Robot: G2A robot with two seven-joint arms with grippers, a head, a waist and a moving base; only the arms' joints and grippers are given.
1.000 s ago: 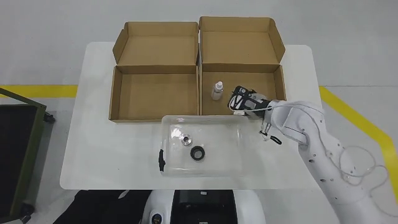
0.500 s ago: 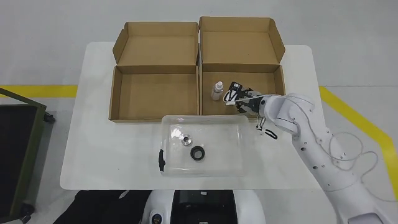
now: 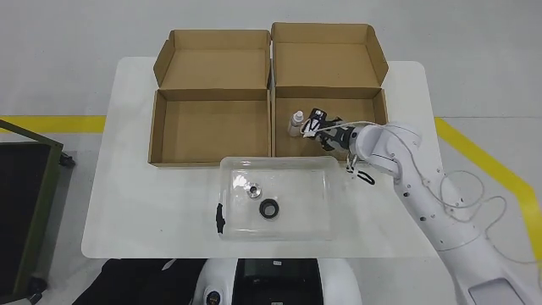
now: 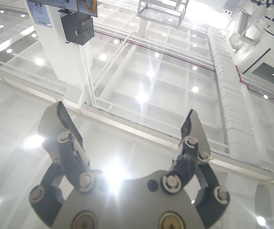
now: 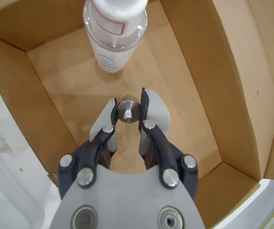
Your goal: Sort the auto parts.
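The fingers of the right gripper are closed on a small metal part, a short cylinder with a threaded stud. The part is held inside the right cardboard box, just to the right of a clear bottle that stands upright in the left side of this box. On the near side of the boxes, a clear tray holds a silver part and a black ring. The left gripper has its fingers wide apart and holds nothing.

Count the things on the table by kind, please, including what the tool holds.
Cardboard boxes: 2
Clear tray: 1
Bottle: 1
Silver metal parts: 2, one in the right tool
Black parts: 2
Total: 8
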